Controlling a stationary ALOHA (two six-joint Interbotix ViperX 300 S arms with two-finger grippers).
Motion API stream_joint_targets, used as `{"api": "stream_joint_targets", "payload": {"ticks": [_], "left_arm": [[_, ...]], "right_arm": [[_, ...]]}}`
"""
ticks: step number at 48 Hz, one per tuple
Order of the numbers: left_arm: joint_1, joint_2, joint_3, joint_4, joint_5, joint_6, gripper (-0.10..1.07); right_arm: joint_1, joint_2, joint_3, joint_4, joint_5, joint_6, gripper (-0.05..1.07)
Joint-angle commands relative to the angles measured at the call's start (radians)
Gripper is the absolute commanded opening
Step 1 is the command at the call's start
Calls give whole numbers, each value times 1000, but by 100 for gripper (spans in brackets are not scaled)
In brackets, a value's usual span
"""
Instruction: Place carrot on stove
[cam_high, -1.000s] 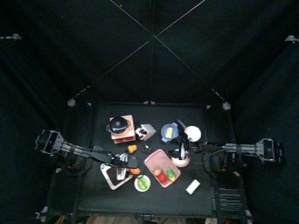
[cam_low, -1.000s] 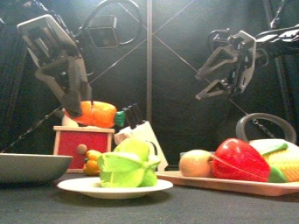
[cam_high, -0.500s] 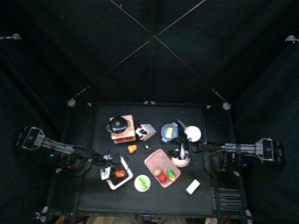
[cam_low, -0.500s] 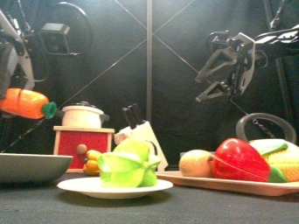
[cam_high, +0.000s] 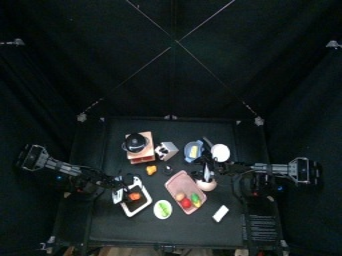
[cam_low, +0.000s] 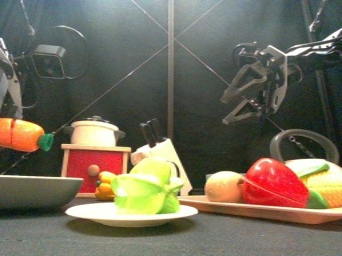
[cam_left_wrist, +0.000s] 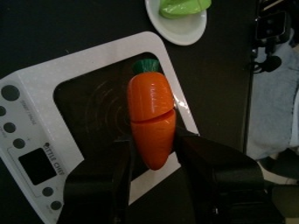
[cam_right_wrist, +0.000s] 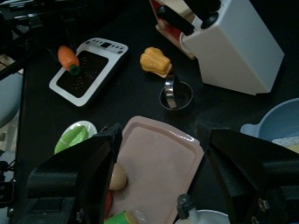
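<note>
My left gripper (cam_left_wrist: 155, 149) is shut on the carrot (cam_left_wrist: 152, 112), an orange piece with a green tip. It holds the carrot over the dark centre of the white stove (cam_left_wrist: 47, 179). In the front view the carrot (cam_low: 20, 133) hangs at the far left, well above table level. In the top view the stove (cam_high: 135, 198) lies at the front left with the carrot (cam_high: 128, 196) over it. My right gripper (cam_right_wrist: 163, 136) is open and empty above the pink tray (cam_right_wrist: 158, 162); in the front view it (cam_low: 247, 98) hangs high on the right.
A green piece on a white plate (cam_low: 134, 213) stands at the front. The pink tray (cam_high: 178, 183) holds several toy foods. A tan box with a black top (cam_high: 138, 146), a white knife block (cam_right_wrist: 233, 44) and a blue bowl (cam_high: 197, 150) stand behind.
My left arm carried the carrot leftward, from the right edge of the stove to over its middle. The right gripper has hardly moved.
</note>
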Motion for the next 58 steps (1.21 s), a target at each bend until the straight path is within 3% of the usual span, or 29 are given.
{"api": "stream_joint_targets", "payload": {"ticks": [1,20,58], "left_arm": [[-2,9,-5,-5,-25,2,77],[-2,101,-2,-28,-29,3,86],[0,71,-23,-5,-29,2,86]], "right_arm": [[-5,-6,-25,0,-8,-3,98],[-5,-6,-25,0,-8,-3,98],[-3,-6,-26,2,-9,-3,98]]}}
